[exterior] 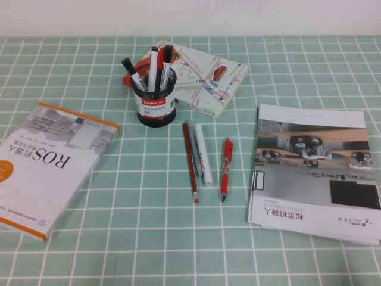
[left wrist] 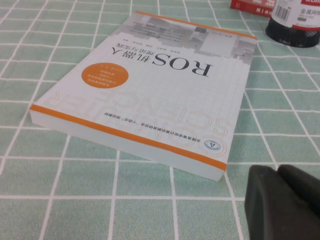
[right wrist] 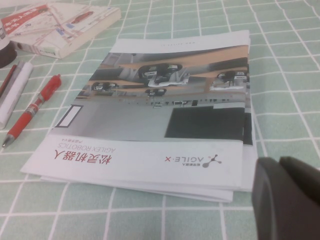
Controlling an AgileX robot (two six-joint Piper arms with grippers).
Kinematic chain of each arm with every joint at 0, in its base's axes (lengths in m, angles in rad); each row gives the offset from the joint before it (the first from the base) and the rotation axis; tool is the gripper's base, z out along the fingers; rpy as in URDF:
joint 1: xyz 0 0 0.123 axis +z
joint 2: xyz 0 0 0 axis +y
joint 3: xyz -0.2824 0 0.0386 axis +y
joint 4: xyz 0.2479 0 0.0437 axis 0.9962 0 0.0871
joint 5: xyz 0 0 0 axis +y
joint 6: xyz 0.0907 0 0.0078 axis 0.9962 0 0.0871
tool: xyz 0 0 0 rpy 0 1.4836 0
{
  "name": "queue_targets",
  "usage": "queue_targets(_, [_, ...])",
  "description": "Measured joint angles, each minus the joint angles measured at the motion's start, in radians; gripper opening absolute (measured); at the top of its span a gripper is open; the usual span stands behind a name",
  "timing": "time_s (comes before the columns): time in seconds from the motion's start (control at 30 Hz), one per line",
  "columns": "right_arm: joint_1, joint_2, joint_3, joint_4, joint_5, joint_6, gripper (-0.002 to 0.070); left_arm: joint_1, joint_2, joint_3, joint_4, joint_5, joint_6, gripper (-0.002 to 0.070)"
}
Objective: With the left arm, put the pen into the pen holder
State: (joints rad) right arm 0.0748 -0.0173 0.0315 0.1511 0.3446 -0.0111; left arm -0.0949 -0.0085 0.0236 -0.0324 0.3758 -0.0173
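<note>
A small black wire-mesh cylindrical pen holder [exterior: 155, 101] with a white label topped by a red band stands upright on the bench [exterior: 149, 238], which is covered in a green cloth with white grid lines. Several markers stand in the holder, among them a thick pen with a white printed barrel and a black cap [exterior: 133, 74], leaning out towards the robot's left.

Behind the holder lies a flat box printed with a map pattern [exterior: 208, 80]. In front of it four items lie side by side: a long red pencil [exterior: 190, 162], a thin grey pen [exterior: 194, 156], an all-white marker [exterior: 204, 154] and, a little apart on the right, a red gel pen [exterior: 225, 168]. A white book with orange bands and "ROS" on its cover [exterior: 47, 164] lies to the left, and a stack of glossy brochures [exterior: 315, 170] to the right.

The left end effector [left wrist: 280, 200] hangs low beside the near corner of the ROS book, its black fingers pressed together and holding nothing. The right end effector [right wrist: 287, 197] hangs near the brochures' corner, fingers likewise together.
</note>
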Motion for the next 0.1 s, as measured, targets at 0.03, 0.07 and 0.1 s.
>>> queue_targets(0.03, [0.000,0.000,0.000,0.000,0.000,0.000,-0.0020,0.000,0.000,0.000,0.000,0.000,0.000,0.0000])
queue_targets(0.07, [0.000,0.000,0.000,0.000,0.000,0.000,-0.0020,0.000,0.000,0.000,0.000,0.000,0.000,0.0000])
queue_targets(0.1, [0.000,0.000,0.000,0.000,0.000,0.000,-0.0020,0.000,0.000,0.000,0.000,0.000,0.000,0.0000])
